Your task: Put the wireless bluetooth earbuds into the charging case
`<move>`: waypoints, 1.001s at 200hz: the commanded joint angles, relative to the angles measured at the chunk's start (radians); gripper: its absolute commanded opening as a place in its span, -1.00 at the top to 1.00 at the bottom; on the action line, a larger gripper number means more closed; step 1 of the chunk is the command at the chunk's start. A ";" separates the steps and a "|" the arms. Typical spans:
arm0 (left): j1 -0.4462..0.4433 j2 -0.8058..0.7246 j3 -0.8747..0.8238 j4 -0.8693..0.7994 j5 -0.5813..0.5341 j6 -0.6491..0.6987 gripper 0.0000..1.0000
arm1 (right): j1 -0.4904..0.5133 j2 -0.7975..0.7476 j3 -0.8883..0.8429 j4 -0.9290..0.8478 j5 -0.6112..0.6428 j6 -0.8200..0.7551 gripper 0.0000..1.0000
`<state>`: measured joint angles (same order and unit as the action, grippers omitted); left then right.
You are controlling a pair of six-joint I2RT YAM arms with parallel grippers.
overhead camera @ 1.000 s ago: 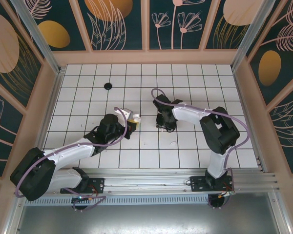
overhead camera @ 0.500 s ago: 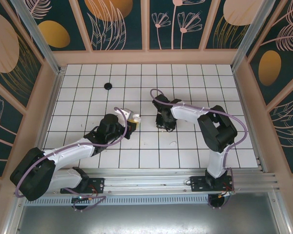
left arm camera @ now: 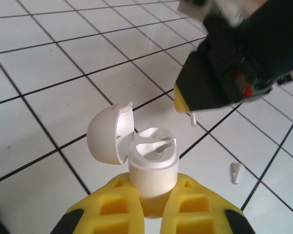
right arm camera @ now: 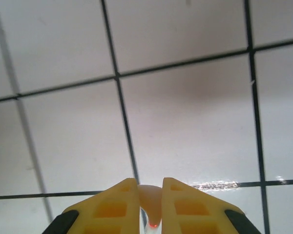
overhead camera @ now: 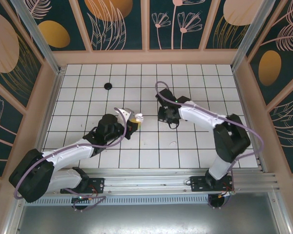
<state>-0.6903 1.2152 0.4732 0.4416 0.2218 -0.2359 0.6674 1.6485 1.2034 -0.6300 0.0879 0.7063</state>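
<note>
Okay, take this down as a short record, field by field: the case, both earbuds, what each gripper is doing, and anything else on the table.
case: white, lid open, both sockets look empty
left gripper: jaws shut on case, holding it upright
right gripper: jaws shut on held earbud, near the case
held earbud: small, white, stem pointing down
loose earbud: white piece lying on a tile, apart from case
black disc: on a far tile, untouched

Bright even light, wrist views softly blurred
</note>
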 commanded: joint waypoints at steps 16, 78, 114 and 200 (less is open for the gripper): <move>-0.005 0.014 0.023 0.095 0.142 0.052 1.00 | 0.054 -0.207 0.003 0.066 0.101 -0.119 0.77; -0.005 0.056 0.084 0.122 0.324 0.149 1.00 | 0.174 -0.456 -0.059 0.242 0.123 -0.328 0.84; -0.005 0.028 0.075 0.177 0.388 0.171 1.00 | 0.233 -0.554 -0.145 0.409 0.057 -0.412 0.85; -0.006 -0.028 0.033 0.352 0.455 0.044 1.00 | 0.288 -0.626 -0.240 0.543 -0.054 -0.522 0.85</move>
<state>-0.6903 1.2049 0.5167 0.7116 0.6434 -0.1509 0.9440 1.0409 0.9905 -0.1677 0.0742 0.2325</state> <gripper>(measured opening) 0.068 0.080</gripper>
